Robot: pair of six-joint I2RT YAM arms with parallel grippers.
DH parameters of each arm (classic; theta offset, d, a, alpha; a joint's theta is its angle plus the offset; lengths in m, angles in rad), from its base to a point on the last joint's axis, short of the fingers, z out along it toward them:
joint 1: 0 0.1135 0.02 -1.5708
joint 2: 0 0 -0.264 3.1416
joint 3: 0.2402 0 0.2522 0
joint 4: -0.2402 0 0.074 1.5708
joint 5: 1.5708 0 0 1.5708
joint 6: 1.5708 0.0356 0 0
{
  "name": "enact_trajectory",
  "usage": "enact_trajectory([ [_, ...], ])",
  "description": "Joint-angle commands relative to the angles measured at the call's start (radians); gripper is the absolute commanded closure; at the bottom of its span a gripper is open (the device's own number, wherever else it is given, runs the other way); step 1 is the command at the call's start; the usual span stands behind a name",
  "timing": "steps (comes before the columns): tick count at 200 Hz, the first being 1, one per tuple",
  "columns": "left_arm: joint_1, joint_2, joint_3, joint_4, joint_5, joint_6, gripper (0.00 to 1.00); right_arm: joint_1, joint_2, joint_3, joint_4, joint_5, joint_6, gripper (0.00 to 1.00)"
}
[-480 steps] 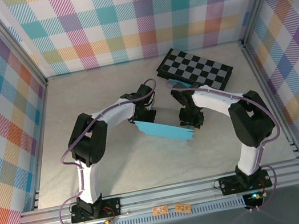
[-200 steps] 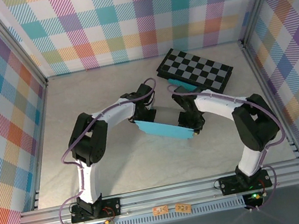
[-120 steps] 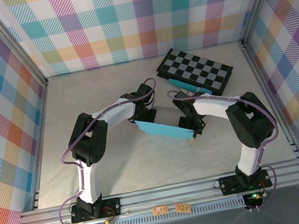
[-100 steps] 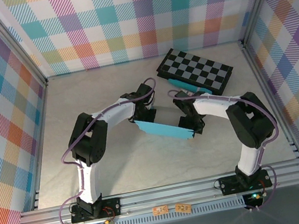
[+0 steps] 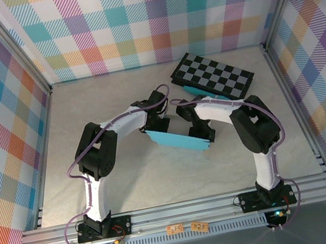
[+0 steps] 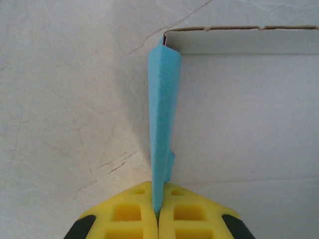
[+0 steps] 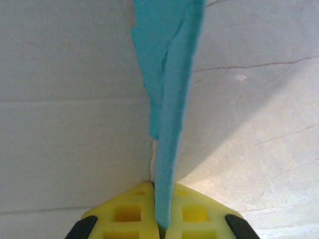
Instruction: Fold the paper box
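- The left gripper (image 6: 157, 208) was clamped shut on a teal flap of the paper box (image 6: 164, 109). Its yellow fingers (image 6: 124, 215) were pressed together with the thin cardboard edge-on between them.
- In the left wrist view, that flap stood up from the gripper toward a corner of the box. The grey-white inner side lay flat to its right and bare worktop (image 6: 65, 99) to its left.
- The right gripper (image 7: 162, 206) was likewise closed on a teal flap, pinched edge-on between its yellow fingers (image 7: 194, 214).
- In the right wrist view, the flap rose from the gripper, with a second teal layer with an uneven edge lying against its left side. The grey-white panel was to the left of the flap and the worktop to the right.
- From the top view, the box sat near the middle of the worktop as a teal strip slanting from upper left to lower right. The left gripper was at its upper-left end and the right gripper at its lower-right end, and both arms curved in toward it.
- A black-and-grey checkerboard (image 5: 213, 75) lay at the back of the worktop, right of centre, apart from the box.
- Plaid walls (image 5: 132, 20) stood around the worktop on three sides.
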Motion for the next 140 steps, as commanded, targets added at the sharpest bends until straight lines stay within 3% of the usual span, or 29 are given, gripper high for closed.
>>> enact_trajectory([
  [1, 0.005, 0.022, 0.027, -0.009, -0.012, -0.012, 1.00, 0.025, 0.076, 0.021, -0.021, 0.039, 0.034, 1.00],
  [32, 0.005, 0.021, 0.027, -0.010, -0.012, -0.009, 1.00, 0.032, 0.086, 0.049, -0.025, 0.022, 0.034, 1.00],
  [58, 0.006, 0.019, 0.027, -0.015, -0.012, 0.002, 1.00, 0.017, 0.009, 0.032, 0.013, -0.020, 0.000, 1.00],
  [74, 0.006, 0.018, 0.026, -0.018, -0.012, 0.005, 1.00, -0.002, -0.064, 0.028, 0.038, -0.049, -0.033, 0.73],
  [87, 0.006, 0.016, 0.024, -0.018, -0.013, 0.008, 1.00, -0.023, -0.107, 0.039, 0.032, -0.063, -0.062, 0.58],
  [113, 0.006, 0.017, 0.026, -0.019, -0.014, 0.014, 1.00, -0.094, -0.163, 0.049, 0.031, -0.106, -0.120, 0.44],
  [140, 0.008, 0.019, 0.033, -0.023, -0.014, 0.014, 1.00, -0.165, -0.167, 0.049, 0.030, -0.127, -0.192, 0.36],
])
